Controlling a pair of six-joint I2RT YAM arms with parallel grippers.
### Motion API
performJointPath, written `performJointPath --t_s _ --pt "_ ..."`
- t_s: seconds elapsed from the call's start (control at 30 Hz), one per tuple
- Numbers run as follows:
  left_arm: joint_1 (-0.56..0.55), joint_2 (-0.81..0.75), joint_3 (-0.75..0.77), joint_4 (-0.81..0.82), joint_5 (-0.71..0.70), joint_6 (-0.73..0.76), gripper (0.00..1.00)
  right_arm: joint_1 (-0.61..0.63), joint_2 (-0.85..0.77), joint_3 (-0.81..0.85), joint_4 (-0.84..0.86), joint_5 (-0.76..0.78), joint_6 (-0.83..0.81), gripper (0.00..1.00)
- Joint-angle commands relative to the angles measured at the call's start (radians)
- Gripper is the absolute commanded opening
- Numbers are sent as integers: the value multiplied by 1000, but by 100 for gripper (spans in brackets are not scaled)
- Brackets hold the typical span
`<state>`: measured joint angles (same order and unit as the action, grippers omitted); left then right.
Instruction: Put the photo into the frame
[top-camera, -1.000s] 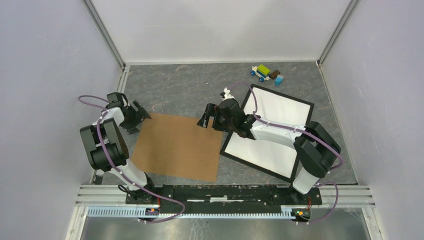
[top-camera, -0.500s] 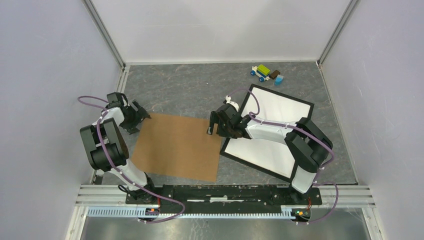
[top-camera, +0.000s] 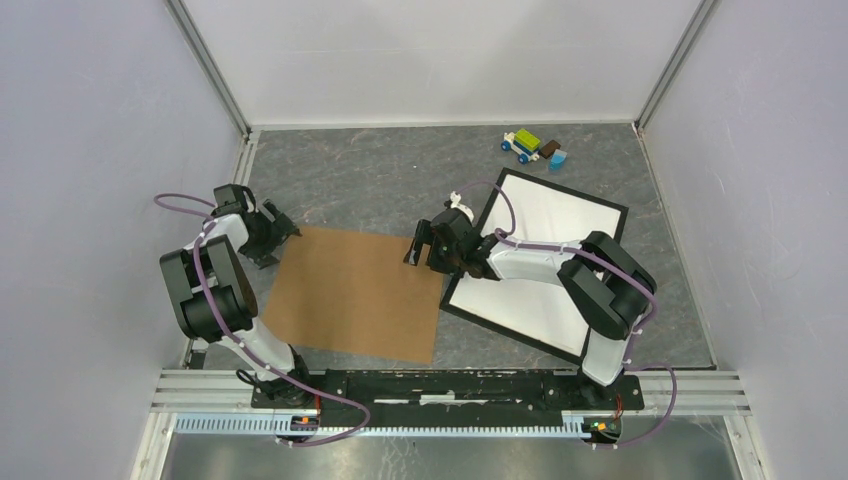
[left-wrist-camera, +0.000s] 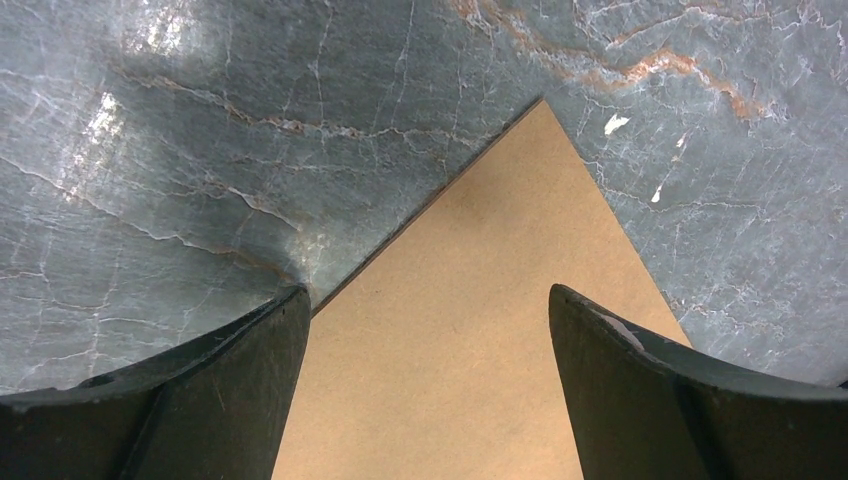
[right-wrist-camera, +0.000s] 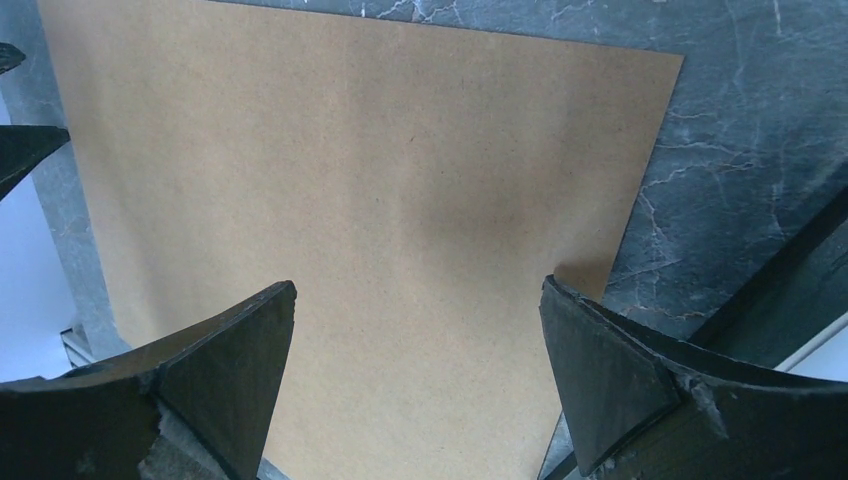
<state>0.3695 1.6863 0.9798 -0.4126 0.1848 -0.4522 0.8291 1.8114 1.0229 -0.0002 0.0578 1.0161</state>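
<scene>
White-side-up rectangular photo (top-camera: 560, 222) sits inside thin black frame (top-camera: 617, 212). Your left jaws, right jaws: wide, empty, over brown cardboard backing board (top-camera: 350, 295). Next, likely: lift board onto frame.

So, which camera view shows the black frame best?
The top external view: the frame lies flat there with most of its four black sides visible; the right arm covers parts of two sides. The right wrist view shows at most a dark strip at its right edge, perhaps the frame. The left wrist view shows none.
</scene>
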Motion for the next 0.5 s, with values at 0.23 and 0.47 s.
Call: performJointPath --t_s 0.23,0.47 --pt "-4 66 -41 -95 -52 -46 96 -9 -26 -9 -126 108 -27 98" --pt "-4 68 -38 -101 -70 -45 97 -10 -20 -23 -131 108 -29 98"
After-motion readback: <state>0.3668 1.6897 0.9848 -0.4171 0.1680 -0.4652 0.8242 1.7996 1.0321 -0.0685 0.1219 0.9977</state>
